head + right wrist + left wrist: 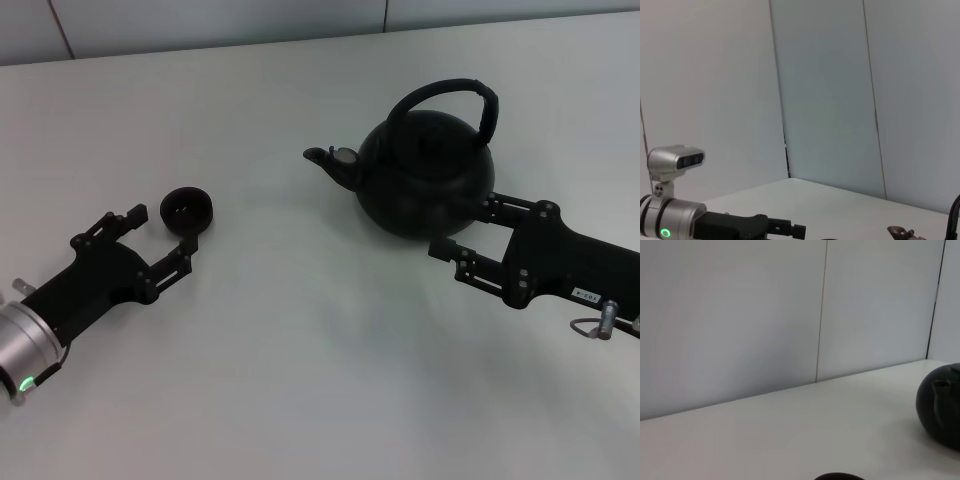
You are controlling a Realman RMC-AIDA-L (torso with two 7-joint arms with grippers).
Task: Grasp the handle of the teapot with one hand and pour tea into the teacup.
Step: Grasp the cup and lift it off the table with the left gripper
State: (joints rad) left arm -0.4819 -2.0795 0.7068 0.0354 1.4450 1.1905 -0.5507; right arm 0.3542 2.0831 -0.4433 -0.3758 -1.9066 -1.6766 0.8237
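Nearest, left gripper (pixel 165 236) low on white table (pixel 320 380), fingers spread wide either side of teacup (pixel 186 209); contact with cup unclear. Right gripper (pixel 462 232) on robot's right, fingers open, tips at side of teapot (pixel 425 176); touching or just beside, cannot tell. Teapot upright, well apart from teacup, spout (pixel 332 162) aimed toward cup. Handle (pixel 447 100) arches above pot, ungrasped. Beyond, grey panelled wall (pixel 765 315). Left wrist view: teapot at edge, teacup rim barely visible.
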